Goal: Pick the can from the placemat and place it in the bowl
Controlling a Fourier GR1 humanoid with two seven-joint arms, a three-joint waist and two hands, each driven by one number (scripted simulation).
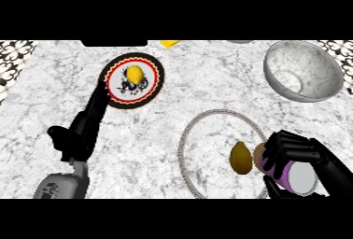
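The right hand (303, 149) has its fingers curled round the can (298, 176), which lies on its side at the placemat's (187, 135) right edge. The bowl (303, 70) lies directly beyond, on the far side. The left hand (86, 123) is open, well apart.

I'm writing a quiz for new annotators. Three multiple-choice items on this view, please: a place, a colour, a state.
1. Where is the bowl? A upper right; B lower left; C lower right.
2. What colour is the thing on the patterned plate? A yellow; B blue; C green.
3. The right hand is: A flat open; B curled round the can; C out of view.
Key: 1 A, the bowl stands at the counter's upper right; 2 A, the thing is plainly yellow; 3 B, black fingers wrap the purple can.
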